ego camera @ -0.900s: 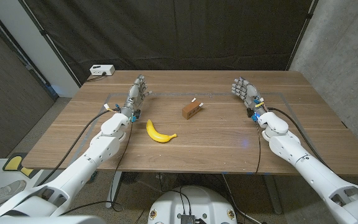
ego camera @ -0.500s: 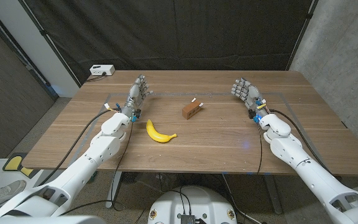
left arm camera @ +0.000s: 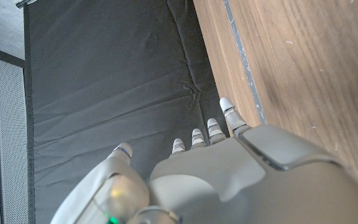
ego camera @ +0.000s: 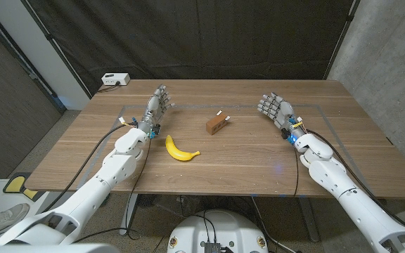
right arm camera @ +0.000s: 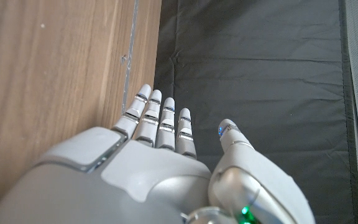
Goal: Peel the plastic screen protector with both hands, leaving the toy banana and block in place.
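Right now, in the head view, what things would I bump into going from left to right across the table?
Left hand → toy banana → block → right hand.

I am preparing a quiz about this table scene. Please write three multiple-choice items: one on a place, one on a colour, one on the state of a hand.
1. Where is the banana relative to the block?
A. nearer the left hand
B. on top of it
C. off the table

2. What colour is the block?
A. blue
B. brown
C. white

3. What does the right hand hold?
A. the banana
B. the block
C. nothing

Key: 1 A, the left hand is on its side; 2 B, brown faces; 3 C, fingers apart and empty.
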